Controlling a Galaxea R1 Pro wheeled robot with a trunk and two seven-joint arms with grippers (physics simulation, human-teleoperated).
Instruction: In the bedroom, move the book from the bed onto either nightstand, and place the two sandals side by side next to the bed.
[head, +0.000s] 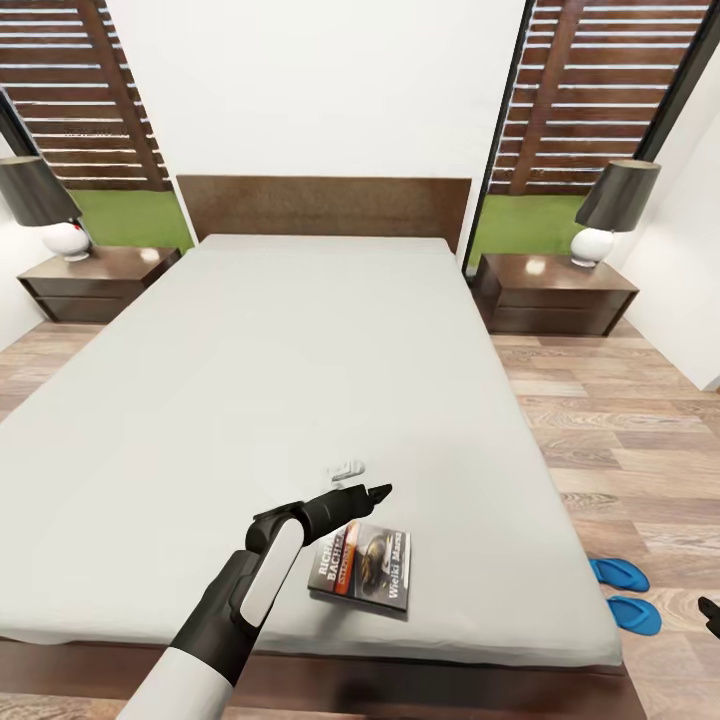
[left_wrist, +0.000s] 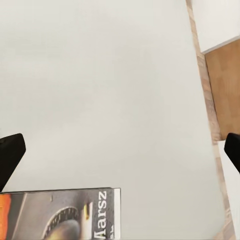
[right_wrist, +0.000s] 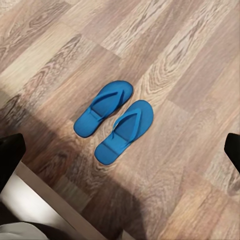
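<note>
One book on the bed, two sandals on the floor

One thin book (head: 362, 565), dark cover with an orange band and white lettering, lies flat near the foot of the grey bed (head: 250, 400). Left tool (head: 372, 493) hovers over it, fingers spread wide, holding nothing. Two blue sandals (right_wrist: 114, 121) lie side by side on the floor beside the bed; right tool (right_wrist: 120, 150) hangs above them, wide open and empty.

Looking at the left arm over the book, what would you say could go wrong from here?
1. The book lies flat on the mattress, so the open left pincer may struggle to get a finger under it and push it instead.
2. It sits near the bed's foot edge; a shove could slide it off.
3. The sandals already lie side by side by the bed; the right pincer above could knock them apart.
</note>
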